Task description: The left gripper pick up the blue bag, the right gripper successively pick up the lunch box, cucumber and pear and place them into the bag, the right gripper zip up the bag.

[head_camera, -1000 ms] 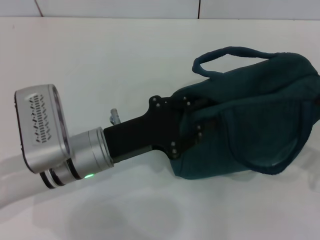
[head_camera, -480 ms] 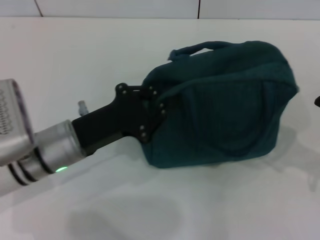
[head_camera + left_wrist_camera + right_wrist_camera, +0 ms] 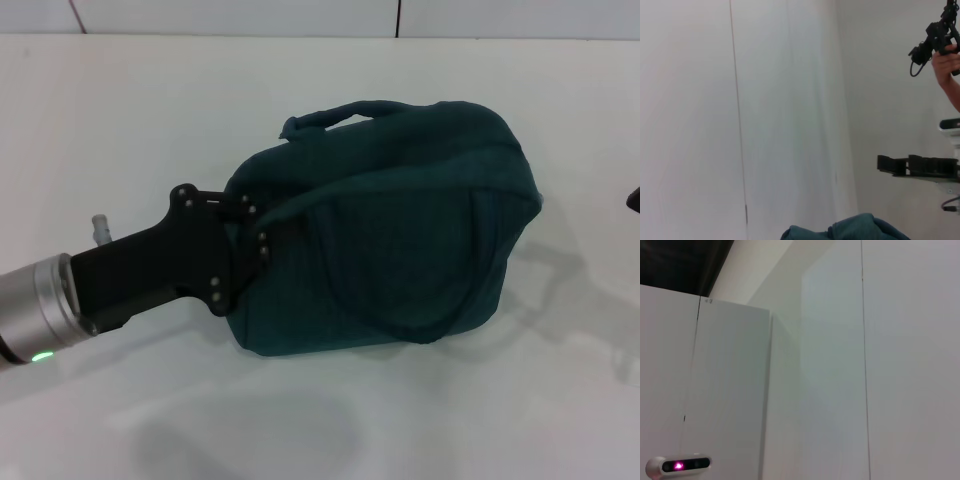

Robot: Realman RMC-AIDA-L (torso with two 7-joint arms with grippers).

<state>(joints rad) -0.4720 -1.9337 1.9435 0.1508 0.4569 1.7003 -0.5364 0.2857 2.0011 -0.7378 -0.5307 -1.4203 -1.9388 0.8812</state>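
Note:
The blue bag (image 3: 400,240) hangs tilted above the white table, its zipper shut and one loop handle (image 3: 330,117) sticking up at the back. My left gripper (image 3: 252,236) reaches in from the left and is shut on the bag's left end, its fingertips buried in the fabric. A fold of the bag (image 3: 855,231) also shows in the left wrist view. Only a dark sliver of my right gripper (image 3: 634,199) shows at the right edge of the head view. The lunch box, cucumber and pear are out of view.
The white table (image 3: 150,110) spreads all round the bag, with a tiled wall (image 3: 300,15) behind it. The left wrist view shows a white wall, my black right gripper and a person's hand (image 3: 946,62) holding a black device.
My left arm has drawn back to the left, carrying the bag with it. The bag has swung from the right side toward the middle and turned more upright.

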